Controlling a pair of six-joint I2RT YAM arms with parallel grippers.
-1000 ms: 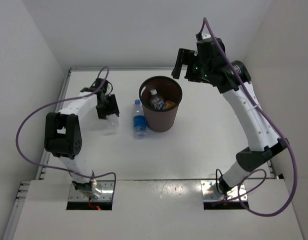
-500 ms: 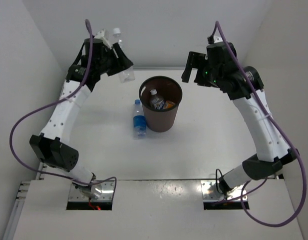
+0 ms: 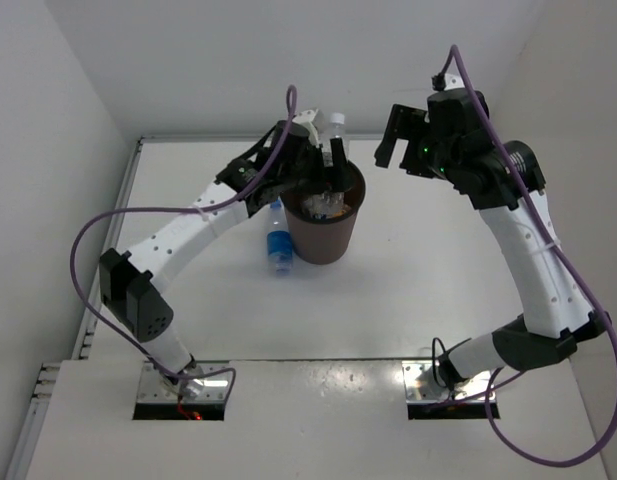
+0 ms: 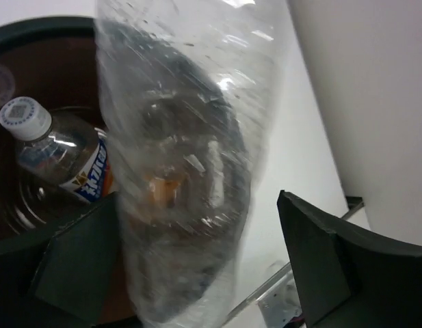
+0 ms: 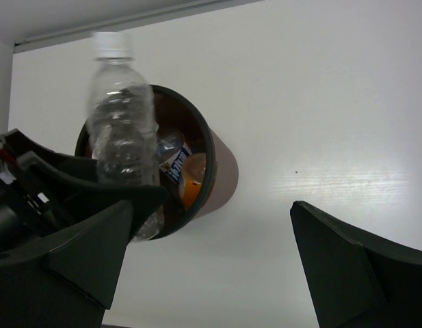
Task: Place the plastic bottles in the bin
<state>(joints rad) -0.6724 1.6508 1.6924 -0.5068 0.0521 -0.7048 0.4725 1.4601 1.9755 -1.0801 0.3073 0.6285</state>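
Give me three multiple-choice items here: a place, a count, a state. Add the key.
1. The blue-labelled bottle lies: A on the table beside the bin; B inside it; C in a gripper.
2. Bottles lying inside the bin: A none; B four; C two.
3. The right gripper is: A shut on a bottle; B open, empty; C shut, empty.

1 A: it lies by the bin's left side.
2 C: only the white-labelled bottle and the orange bottle show inside.
3 B: its fingers stand wide apart.

White table [image 3: 408, 270] — plain white walls [image 3: 238, 60] enclose it; even light.
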